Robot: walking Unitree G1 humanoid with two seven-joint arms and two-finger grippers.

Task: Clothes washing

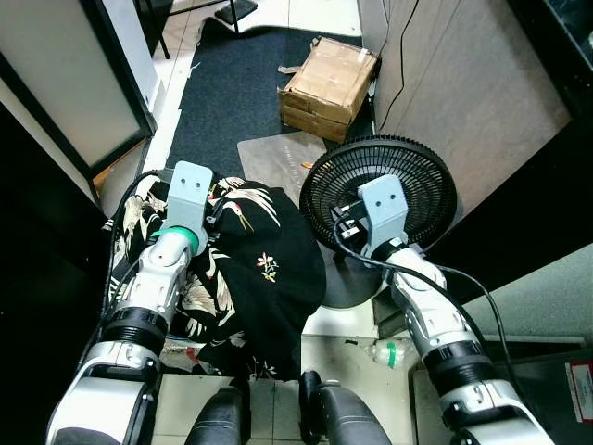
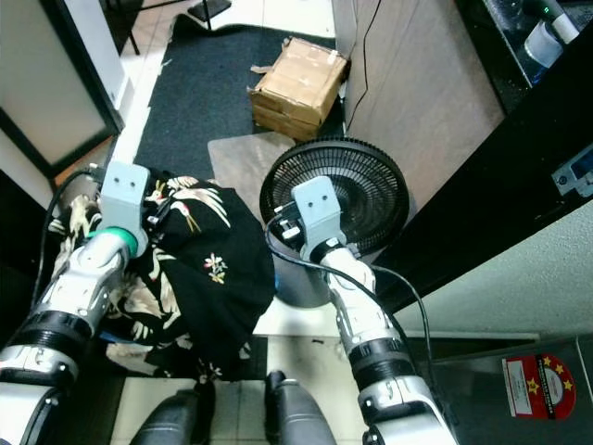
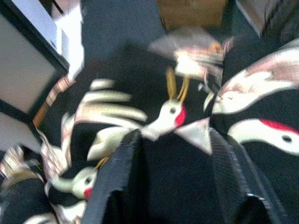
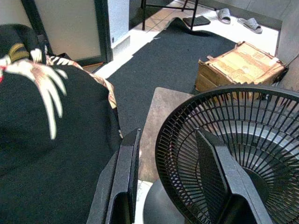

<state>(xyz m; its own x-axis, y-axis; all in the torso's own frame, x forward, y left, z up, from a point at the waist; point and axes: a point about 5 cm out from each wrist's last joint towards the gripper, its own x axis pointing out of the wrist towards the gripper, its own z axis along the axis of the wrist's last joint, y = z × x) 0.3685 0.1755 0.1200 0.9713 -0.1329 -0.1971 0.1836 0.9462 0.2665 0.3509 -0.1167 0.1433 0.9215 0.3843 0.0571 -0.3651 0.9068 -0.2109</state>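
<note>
A black garment printed with white, red-capped cranes (image 1: 264,269) lies bunched low in front of me, to the left of a floor fan. My left arm reaches down onto it. In the left wrist view my left gripper (image 3: 175,186) is open, its two fingers spread with the black cloth (image 3: 177,116) lying between and beyond them. My right gripper (image 4: 170,182) is open and holds nothing. It hovers over the near rim of the fan grille (image 4: 233,140), with the garment (image 4: 51,140) beside it.
The black floor fan (image 1: 382,190) stands right of the garment, facing up. A cardboard box (image 1: 329,79) sits on a dark rug (image 1: 236,88) ahead, near a brown mat (image 1: 273,153). A wooden wall (image 1: 463,83) runs along the right. A plastic bottle (image 1: 389,352) lies by my feet.
</note>
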